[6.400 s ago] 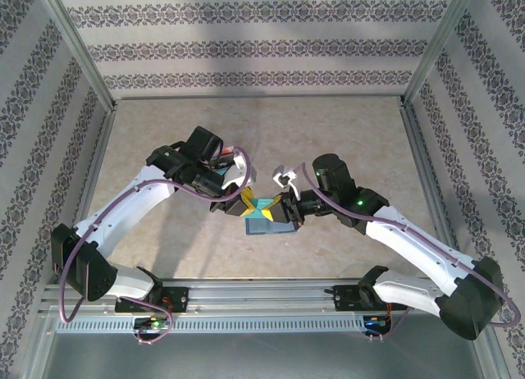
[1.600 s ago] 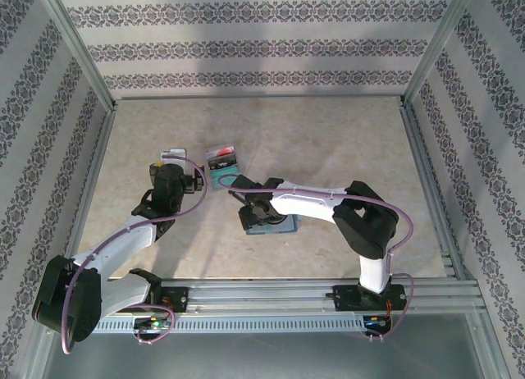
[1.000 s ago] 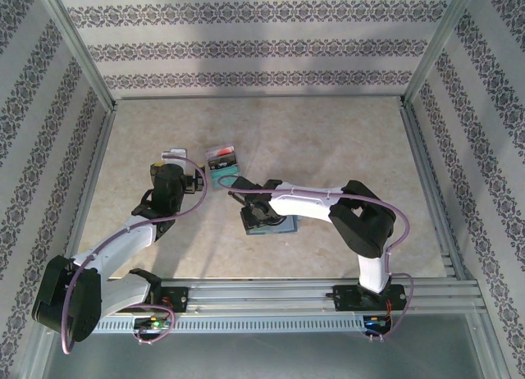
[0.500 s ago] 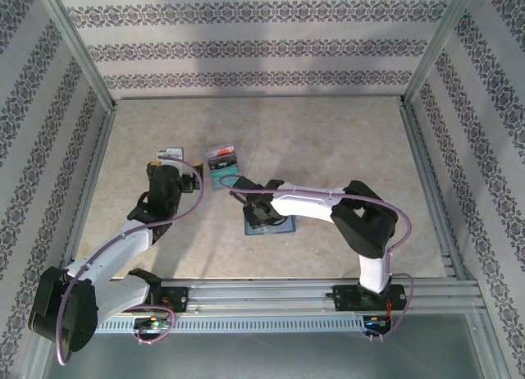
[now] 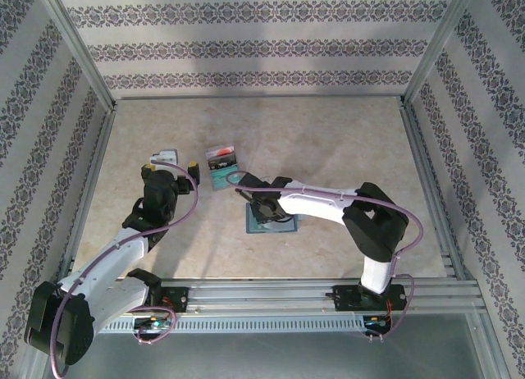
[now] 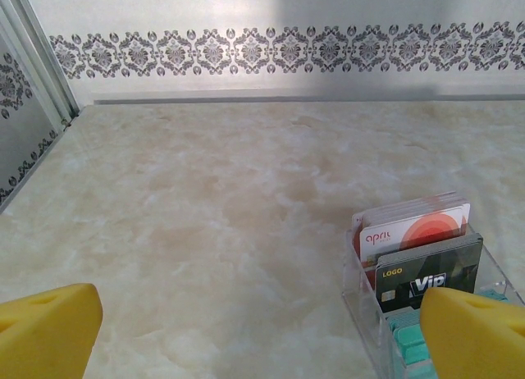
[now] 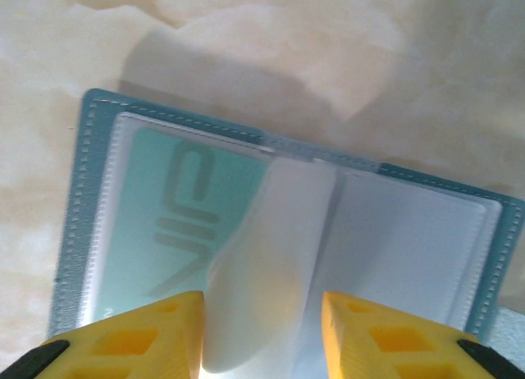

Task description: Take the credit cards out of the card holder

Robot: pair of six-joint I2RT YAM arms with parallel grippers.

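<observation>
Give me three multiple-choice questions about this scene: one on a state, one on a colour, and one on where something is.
1. The card holder is:
A. lying open
B. folded shut
C. standing on edge

2. The pocketed card inside it is:
A. red
B. teal
C. black

3. The white card with the red circle is:
A. in the card holder
B. on the floor
C. in the clear tray

Answers:
1. A, because the right wrist view shows both panels spread flat.
2. B, because teal shows through the clear pocket.
3. C, because it stands upright in the tray behind a black card.
</observation>
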